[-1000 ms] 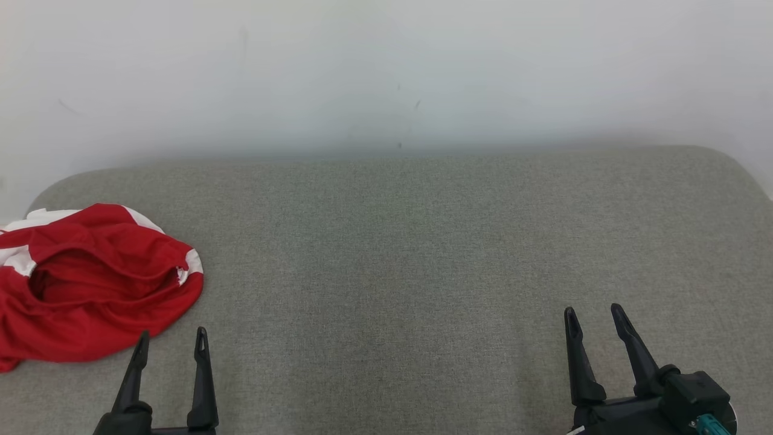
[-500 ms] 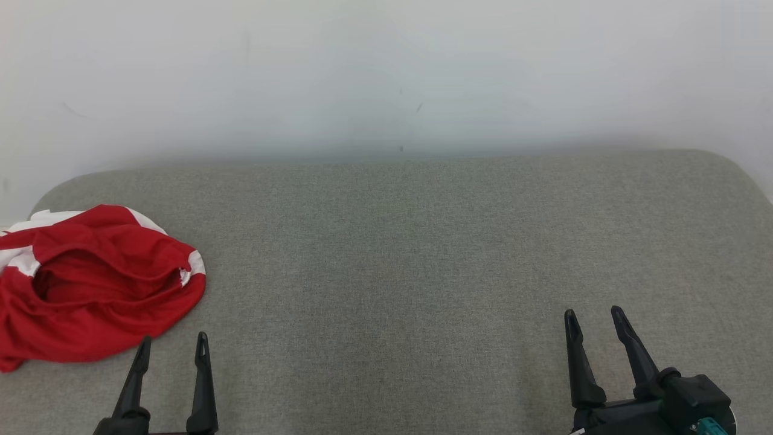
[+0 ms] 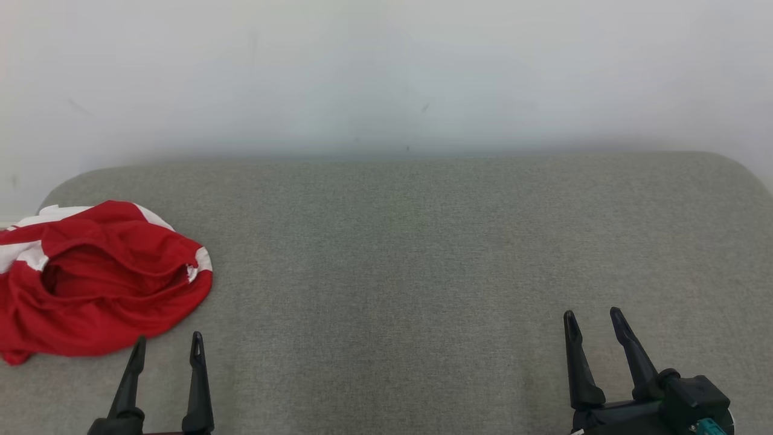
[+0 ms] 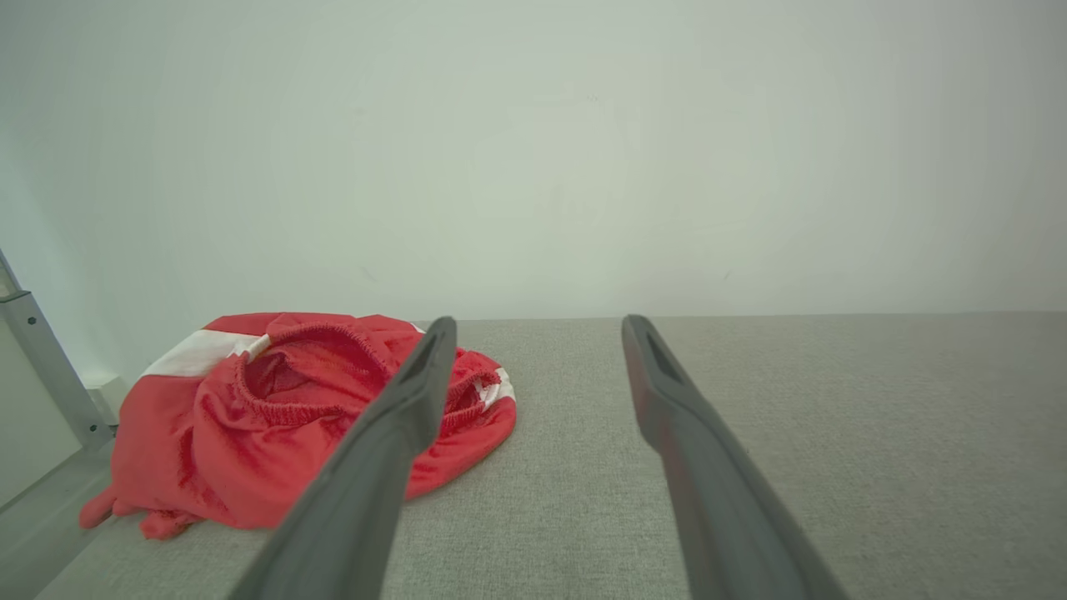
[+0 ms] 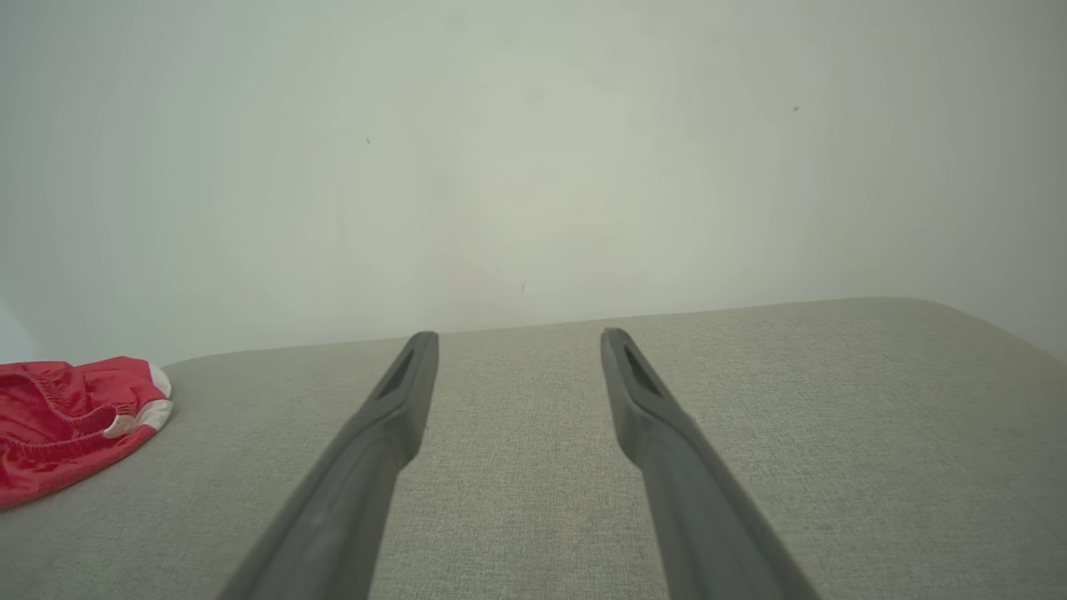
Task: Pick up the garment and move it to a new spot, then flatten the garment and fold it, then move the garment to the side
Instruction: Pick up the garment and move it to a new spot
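- The red-and-white garment (image 3: 102,281) lies crumpled at the left edge of the frame, on the grey fabric counter (image 3: 423,254).
- The left gripper (image 3: 168,338) is at lower left, just beside the garment, its jaws wide and empty.
- The right gripper (image 3: 592,313) is at lower right, its jaws wide and empty.

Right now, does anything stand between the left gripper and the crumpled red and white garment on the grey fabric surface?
Nothing visible does. The open left gripper sits just short of the near edge of the crumpled red and white garment, and only bare grey fabric surface lies around them.
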### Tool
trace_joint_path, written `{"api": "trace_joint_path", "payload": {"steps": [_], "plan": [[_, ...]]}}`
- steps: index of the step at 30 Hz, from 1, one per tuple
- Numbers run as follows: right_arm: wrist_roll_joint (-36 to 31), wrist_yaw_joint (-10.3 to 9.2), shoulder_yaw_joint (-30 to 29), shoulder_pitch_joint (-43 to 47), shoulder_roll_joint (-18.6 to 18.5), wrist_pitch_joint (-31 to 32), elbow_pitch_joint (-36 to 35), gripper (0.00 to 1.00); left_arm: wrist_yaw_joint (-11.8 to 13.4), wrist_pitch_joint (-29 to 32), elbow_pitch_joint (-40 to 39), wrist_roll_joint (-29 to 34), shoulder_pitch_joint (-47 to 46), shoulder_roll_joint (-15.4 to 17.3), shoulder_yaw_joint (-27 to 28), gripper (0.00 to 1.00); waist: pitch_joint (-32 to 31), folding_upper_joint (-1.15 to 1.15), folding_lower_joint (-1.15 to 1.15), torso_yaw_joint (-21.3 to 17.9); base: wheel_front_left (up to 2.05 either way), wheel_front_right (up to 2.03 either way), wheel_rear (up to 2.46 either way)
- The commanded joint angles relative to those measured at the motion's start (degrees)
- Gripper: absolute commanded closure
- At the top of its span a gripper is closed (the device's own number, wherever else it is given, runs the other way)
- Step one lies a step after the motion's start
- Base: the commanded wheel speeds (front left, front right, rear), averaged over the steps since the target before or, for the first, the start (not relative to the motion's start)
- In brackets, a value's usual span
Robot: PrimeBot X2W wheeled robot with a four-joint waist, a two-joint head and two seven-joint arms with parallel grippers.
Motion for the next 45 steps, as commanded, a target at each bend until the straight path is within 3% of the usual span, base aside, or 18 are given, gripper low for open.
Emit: {"api": "trace_joint_path", "payload": {"steps": [1,9,33,40,45], "plan": [[0.43,-0.12,0.15,0.39,0.04,-0.02,-0.04,0.0,0.08,-0.2,-0.09,-0.26,0.11,-0.13,0.29,0.0,0.14,0.0,0.0,0.62,0.0,0.0,0.0],[0.48,-0.12,0.24,0.67,0.04,-0.03,0.0,0.0,0.21,-0.2,0.45,0.03,-0.18,-0.08,0.54,0.0,0.59,0.0,0.0,4.19,0.0,0.0,0.0],[0.1,-0.12,1.15,0.38,0.03,-0.03,0.19,0.0,2.69,-0.2,0.98,0.47,0.59,-0.74,1.92,0.0,2.23,0.0,0.0,25.04,0.0,0.0,0.0],[0.69,-0.12,1.78,0.66,0.03,-0.02,0.35,0.0,3.17,-0.2,0.79,0.26,1.16,-0.61,2.42,0.0,1.88,0.0,0.0,29.06,0.0,0.0,0.0],[0.13,-0.12,3.06,-0.84,0.01,0.0,0.89,0.0,4.13,-0.2,-0.39,-0.62,2.0,-0.98,4.16,0.0,2.68,0.0,0.0,29.6,0.0,0.0,0.0]]}}
